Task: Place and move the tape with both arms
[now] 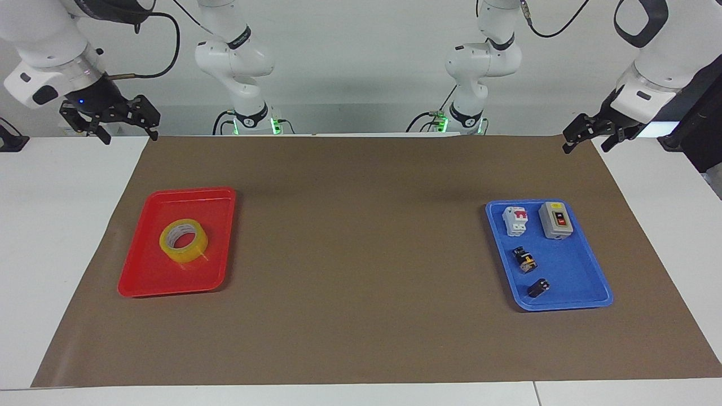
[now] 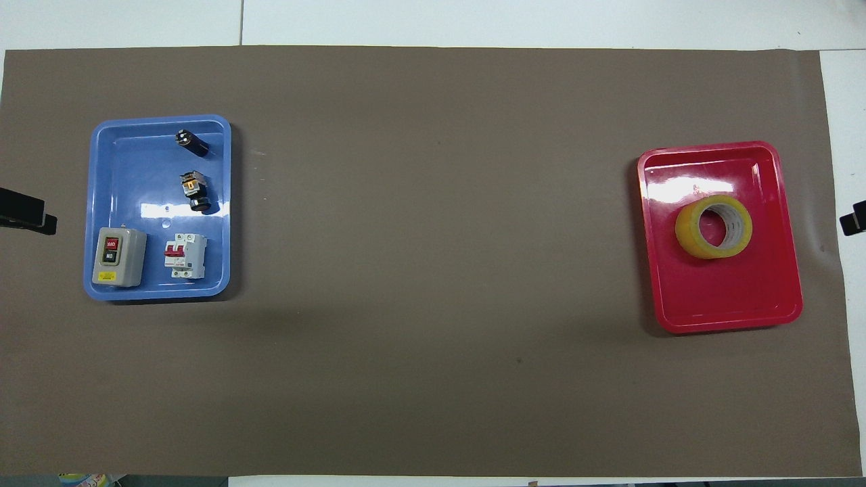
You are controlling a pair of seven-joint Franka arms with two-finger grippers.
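Observation:
The tape (image 1: 183, 241) (image 2: 714, 226), a yellow translucent roll with a white core, lies flat in a red tray (image 1: 163, 276) (image 2: 724, 291) toward the right arm's end of the table. My right gripper (image 1: 127, 135) hangs open and empty over the mat's corner at that end, well clear of the tray; only its tip (image 2: 854, 220) shows in the overhead view. My left gripper (image 1: 585, 148) (image 2: 27, 215) waits open and empty over the mat's corner at the left arm's end.
A blue tray (image 1: 564, 304) (image 2: 91, 203) at the left arm's end holds a grey switch box (image 1: 556, 220), a white breaker (image 1: 515, 220) and two small dark electrical parts. Brown mat (image 1: 361, 254) spreads between the trays. Two smaller white arms stand at the robots' edge.

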